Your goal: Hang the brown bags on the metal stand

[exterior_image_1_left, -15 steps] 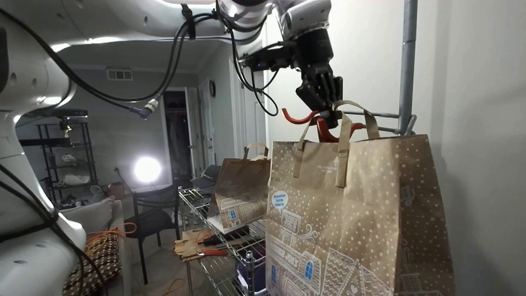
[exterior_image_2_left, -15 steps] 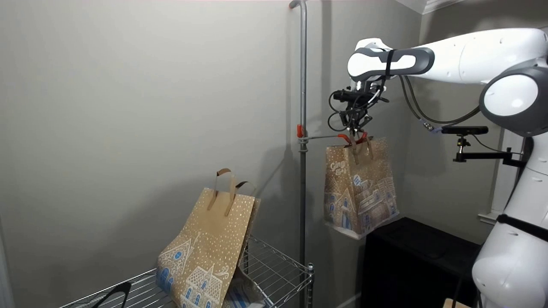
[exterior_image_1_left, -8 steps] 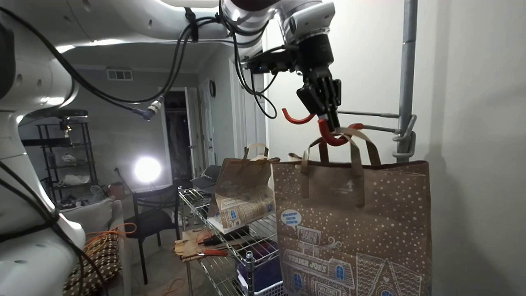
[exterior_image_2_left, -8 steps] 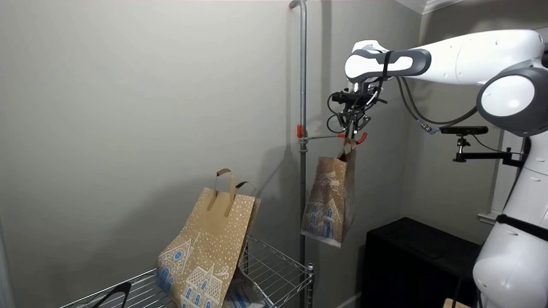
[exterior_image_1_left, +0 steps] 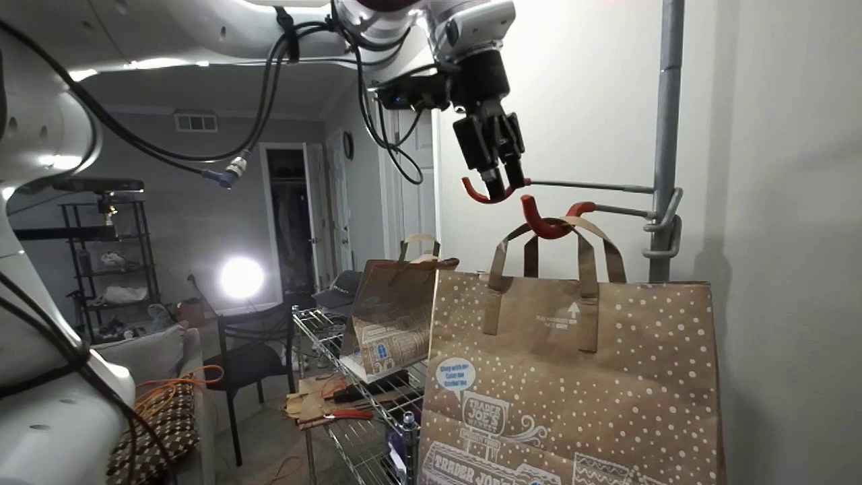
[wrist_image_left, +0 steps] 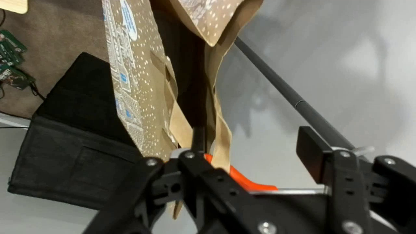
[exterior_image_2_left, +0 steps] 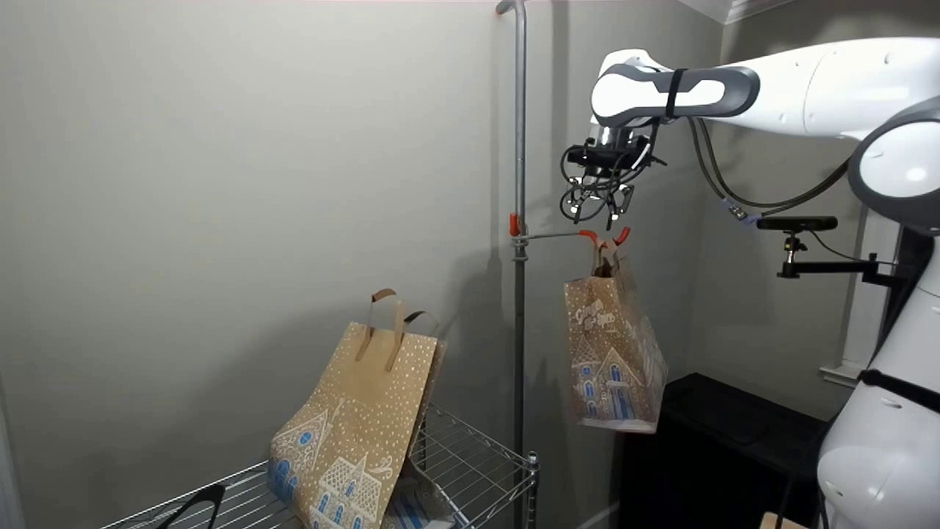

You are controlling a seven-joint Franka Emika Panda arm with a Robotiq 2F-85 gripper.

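On the hanging brown bag point(exterior_image_1_left: 572, 380), “TRADER JOE'S” point(exterior_image_1_left: 485, 412), “Color me” point(exterior_image_1_left: 456, 375), up arrow point(exterior_image_1_left: 573, 311).

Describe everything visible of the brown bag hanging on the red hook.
The hanging bag looks like brown paper, white-speckled and printed with white buildings, blue windows and Trader Joe's lettering. It hangs roughly upright, mouth open, its flat loop handles over an orange-red hook of the metal stand. The open gripper is above it, apart.

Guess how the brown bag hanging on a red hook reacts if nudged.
The brown bag would probably swing, hanging by its handles from a red hook. Its thin, wavy rim suggests it might also buckle easily.
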